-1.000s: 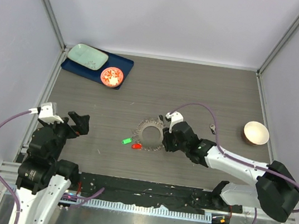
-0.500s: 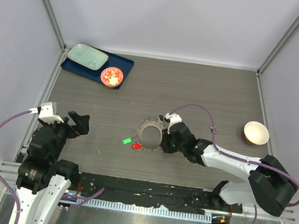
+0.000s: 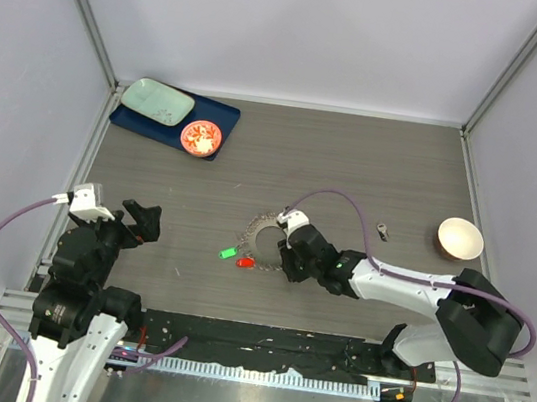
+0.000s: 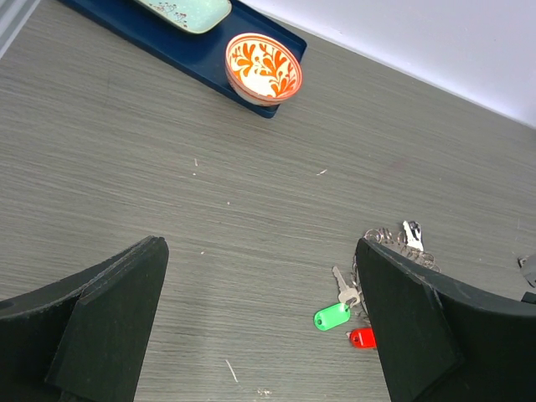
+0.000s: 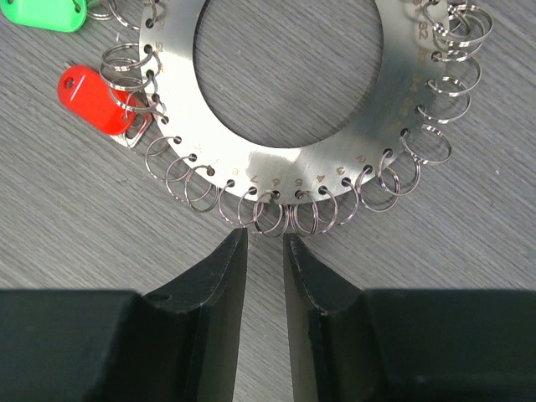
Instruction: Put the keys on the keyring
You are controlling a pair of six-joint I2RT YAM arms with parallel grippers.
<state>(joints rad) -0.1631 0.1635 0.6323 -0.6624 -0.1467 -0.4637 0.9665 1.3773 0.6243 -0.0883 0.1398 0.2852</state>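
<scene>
My right gripper (image 5: pixel 264 239), fingers set to a slim empty gap presumably sized for one small loop, points at the keyring (image 5: pixel 289 180) just ahead, the red key (image 5: pixel 88 100) lying ahead-left against its rim.

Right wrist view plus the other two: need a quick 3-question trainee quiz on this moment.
1. True or false: the left end effector is shut.
2. Pick one. In the right wrist view, the right end effector sits: A, just outside the rim of the keyring; B, inside its centre hole; C, on top of its plate.
3. In the top view, what colour is the tag lying just left of the red tag?
Key: 1 false; 2 A; 3 green.
</scene>
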